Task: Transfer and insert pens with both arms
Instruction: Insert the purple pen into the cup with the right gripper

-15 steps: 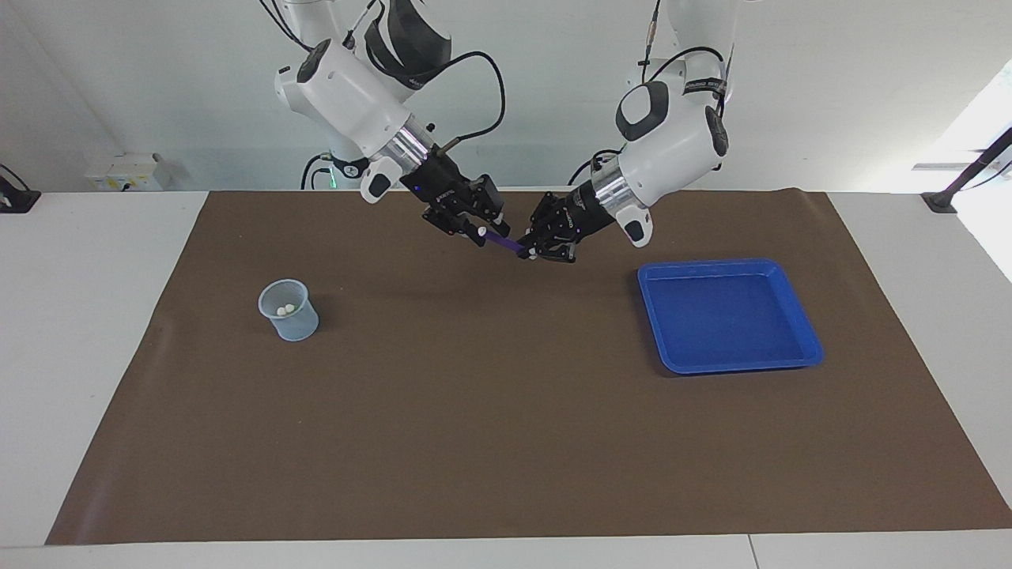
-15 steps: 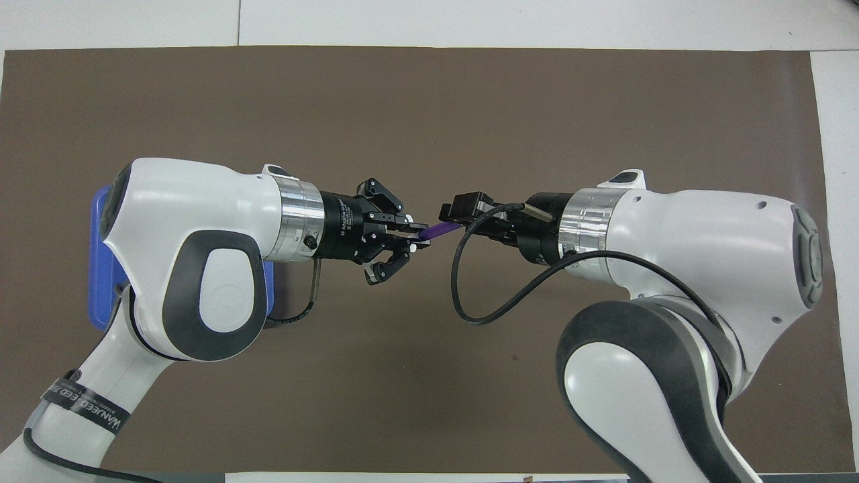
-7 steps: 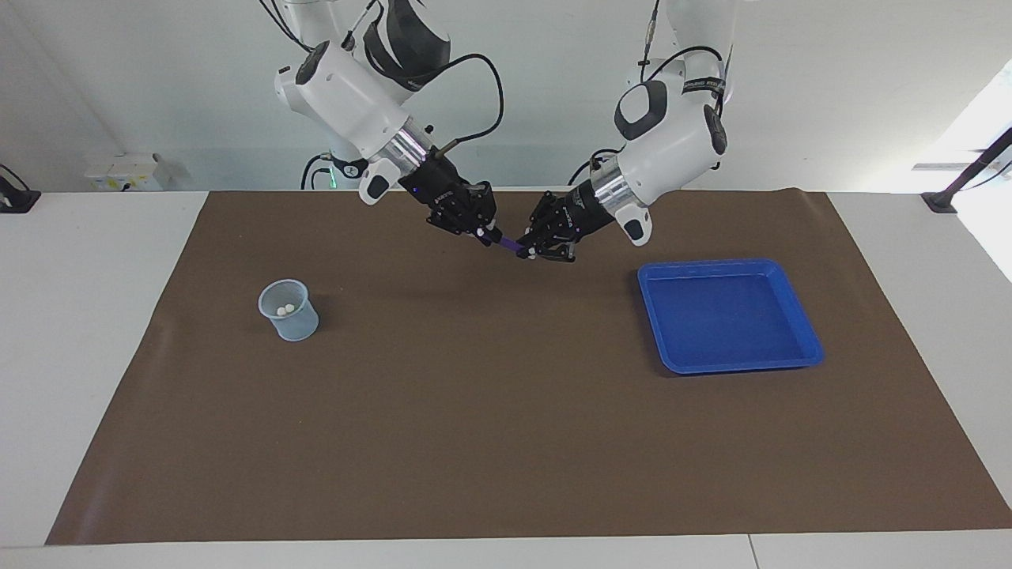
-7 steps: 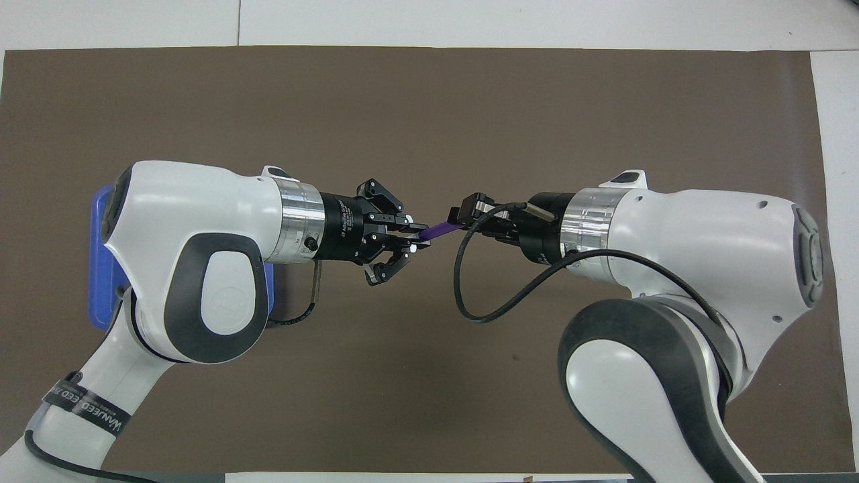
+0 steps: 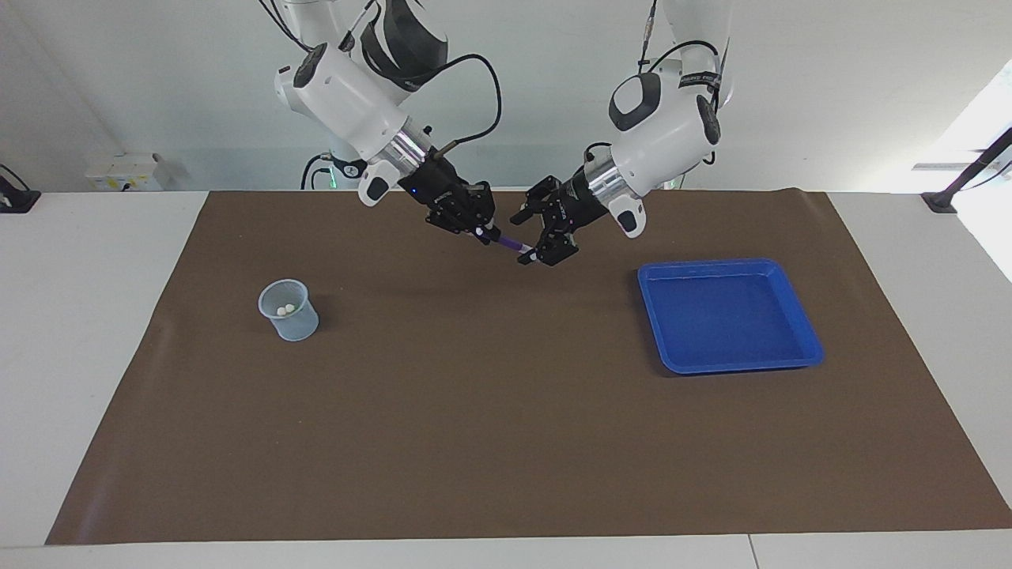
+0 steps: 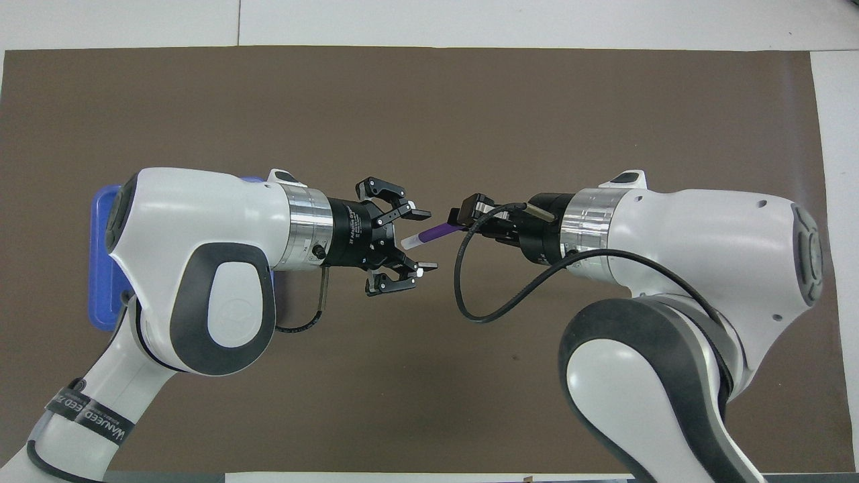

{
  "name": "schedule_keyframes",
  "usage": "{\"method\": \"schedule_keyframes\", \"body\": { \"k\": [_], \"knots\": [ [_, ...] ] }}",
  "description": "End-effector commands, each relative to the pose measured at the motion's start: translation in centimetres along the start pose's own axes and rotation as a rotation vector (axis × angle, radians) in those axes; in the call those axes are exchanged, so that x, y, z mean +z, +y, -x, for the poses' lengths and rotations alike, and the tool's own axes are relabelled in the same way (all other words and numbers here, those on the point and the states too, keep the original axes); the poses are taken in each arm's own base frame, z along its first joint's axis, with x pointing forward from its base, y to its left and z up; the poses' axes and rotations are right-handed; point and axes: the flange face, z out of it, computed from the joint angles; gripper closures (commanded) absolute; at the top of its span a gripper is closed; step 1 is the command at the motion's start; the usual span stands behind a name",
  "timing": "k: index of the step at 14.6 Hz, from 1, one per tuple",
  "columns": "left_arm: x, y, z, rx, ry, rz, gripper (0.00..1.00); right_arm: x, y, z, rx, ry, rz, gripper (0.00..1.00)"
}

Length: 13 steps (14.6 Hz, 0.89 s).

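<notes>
Here, the two arms are meeting in the air over the middle of the brown mat (image 5: 506, 411), toward the robots' edge of the worktop (image 5: 87, 316). The right claw (image 5: 479, 230) is pinching the purple pen (image 6: 436, 231) by its dark end, its fingertips pressed together on it, and the pen is hanging off the mat, slanting with its pale whitish end pointing toward the left claw (image 6: 424, 241). The left claw is standing spread wide (its two fingertips clearly apart in the overhead view), and the pen's pale tip is lying in the gap between them with neither finger touching it. A small clear cup (image 5: 289, 310) is standing on the mat toward the right arm's end of the worktop, and two pale whitish ends are showing inside it; the colours of what is in it cannot be told. A blue tray (image 5: 806, 336) is sitting flat on the mat toward the left arm's end, near that edge of the mat.
</notes>
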Motion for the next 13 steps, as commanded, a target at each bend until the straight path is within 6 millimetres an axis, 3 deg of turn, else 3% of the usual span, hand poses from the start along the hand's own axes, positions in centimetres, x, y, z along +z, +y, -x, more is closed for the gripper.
{"method": "schedule_keyframes", "body": {
  "k": [1, 4, 6, 8, 10, 13],
  "knots": [
    [-0.7, -0.5, -0.7, 0.037, 0.003, 0.025, 0.0, -5.2, 3.0, -2.6, -0.145, -0.072, 0.103, 1.0],
    [-0.7, -0.4, -1.1, 0.144, 0.065, 0.022, 0.0, -9.9, 7.7, -5.1, -0.316, -0.163, 0.205, 1.0],
    [-1.1, -0.1, -2.0, 0.245, 0.149, 0.008, 0.0, -11.9, 10.7, -6.0, -0.421, -0.199, 0.293, 1.0],
    [-3.1, 1.1, -4.5, 0.351, 0.226, -0.072, 0.0, -12.6, 12.6, -6.4, -0.605, -0.252, 0.444, 1.0],
    [-6.4, 2.4, -6.8, 0.467, 0.264, -0.151, 0.0, -13.2, 13.9, -6.7, -0.78, -0.306, 0.579, 1.0],
    [-11.1, 3.8, -10.0, 0.698, 0.391, -0.267, 0.0, -14.0, 17.8, -7.8, -0.843, -0.324, 0.639, 1.0]
  ]
}}
